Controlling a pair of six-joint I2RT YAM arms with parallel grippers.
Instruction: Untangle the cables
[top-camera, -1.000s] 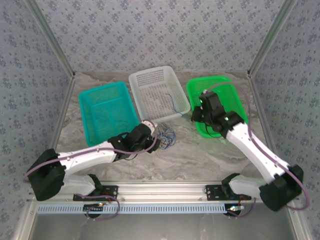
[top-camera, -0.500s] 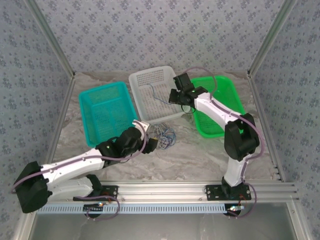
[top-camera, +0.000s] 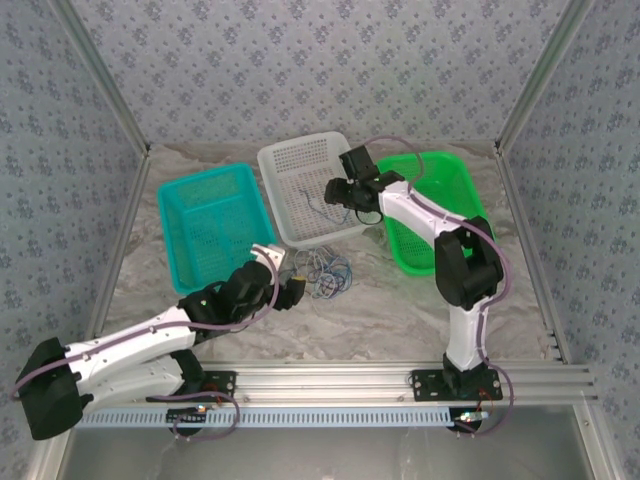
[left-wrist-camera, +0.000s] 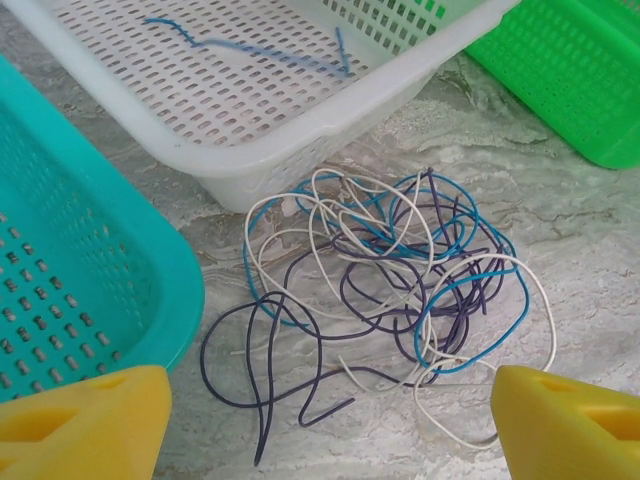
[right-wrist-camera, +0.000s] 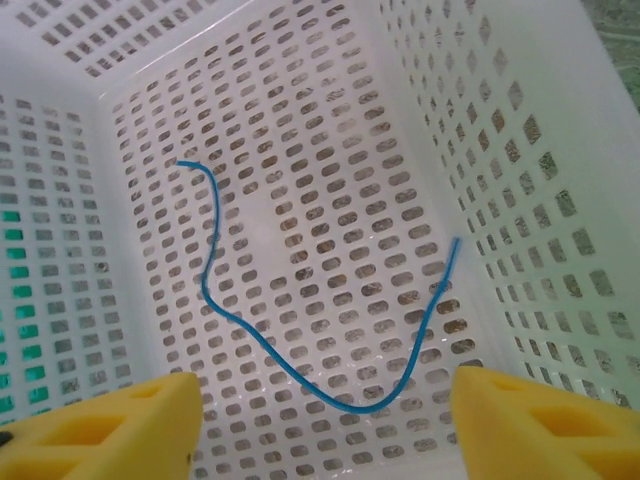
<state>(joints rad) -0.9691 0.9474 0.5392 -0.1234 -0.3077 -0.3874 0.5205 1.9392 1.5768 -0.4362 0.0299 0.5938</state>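
The left jaws and the right jaws both gape wide, empty.
The tangled cables (left-wrist-camera: 400, 270) lie on the tabletop (left-wrist-camera: 560, 230) just before the white basket (left-wrist-camera: 290, 165); one blue cable (right-wrist-camera: 355, 408) rests inside it.

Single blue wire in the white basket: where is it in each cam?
Top external: blue wire shows faintly, centre of frame, on the floor of the white basket.
Left wrist: top of frame, a wavy line on the basket floor.
Right wrist: mid-frame, a U-shaped curve on the basket floor.
Shared landmark: the white basket.
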